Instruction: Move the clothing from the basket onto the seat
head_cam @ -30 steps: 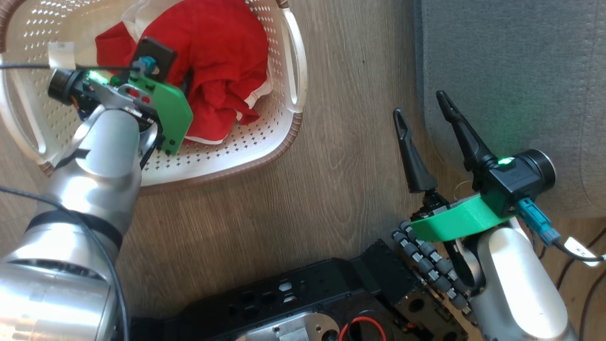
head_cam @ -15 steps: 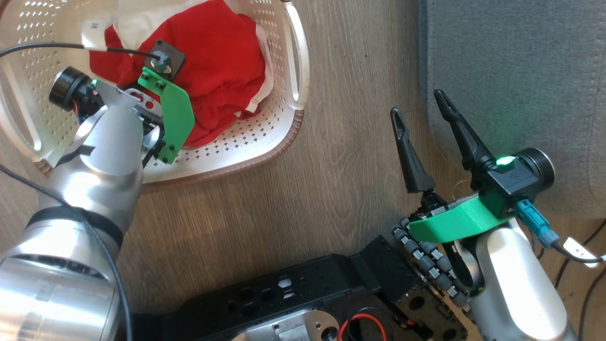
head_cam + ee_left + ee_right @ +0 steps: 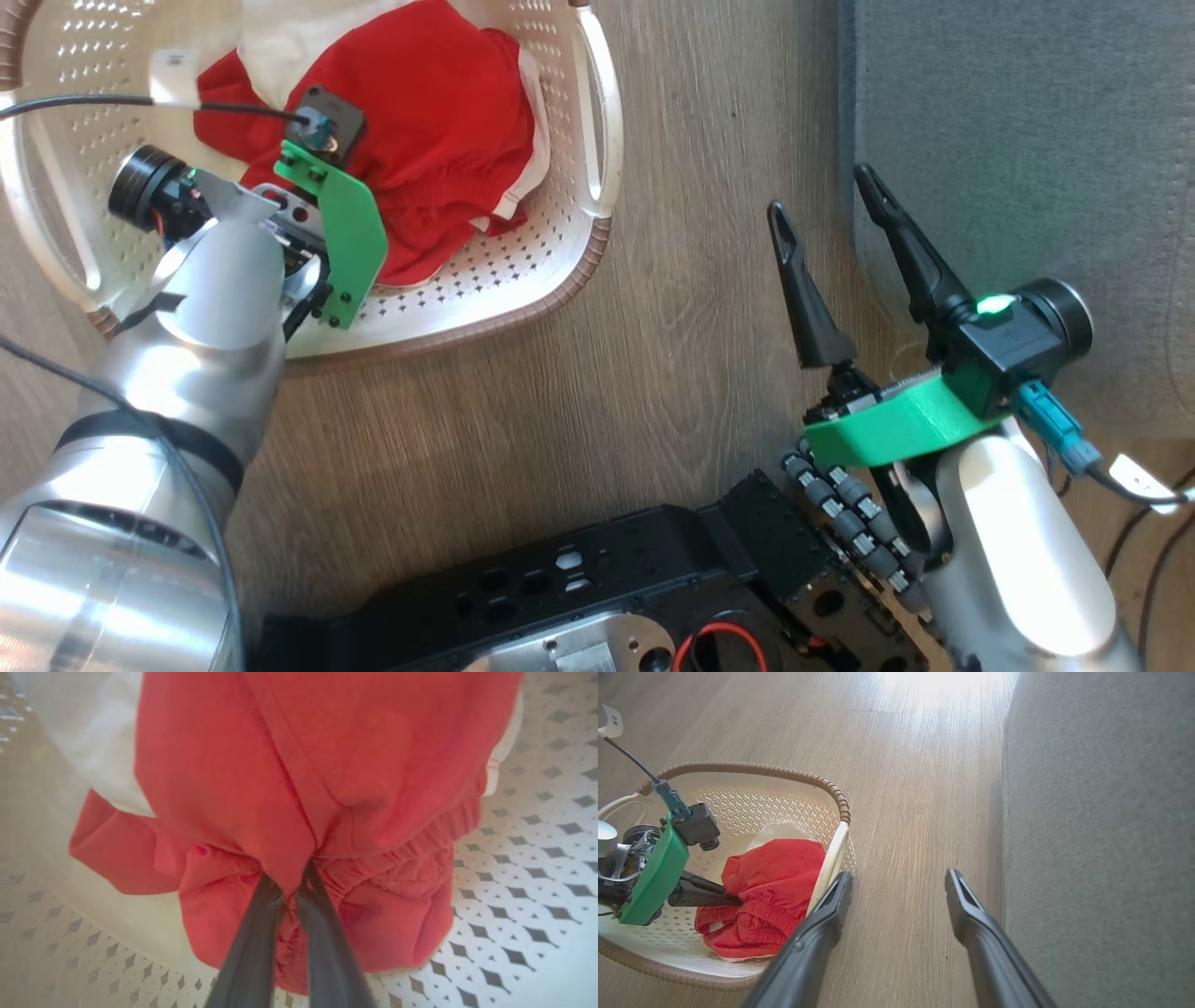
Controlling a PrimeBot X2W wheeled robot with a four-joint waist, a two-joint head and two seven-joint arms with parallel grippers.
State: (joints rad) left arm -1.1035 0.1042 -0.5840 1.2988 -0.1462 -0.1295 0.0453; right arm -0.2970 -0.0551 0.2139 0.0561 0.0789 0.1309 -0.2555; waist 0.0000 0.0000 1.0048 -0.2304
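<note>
Left gripper (image 3: 288, 877), wide open second ago, now pinches fold of clothing (image 3: 373, 742) inside basket (image 3: 537, 868).

The floor (image 3: 672, 308): grey-brown wood-look planks with visible grain, plus a bright sunlight glare (image 3: 943, 681) at the far end.

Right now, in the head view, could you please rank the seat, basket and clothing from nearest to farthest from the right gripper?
1. The seat, just right of the right gripper.
2. The basket, off to its left.
3. The clothing, inside the basket, farther left.
</note>
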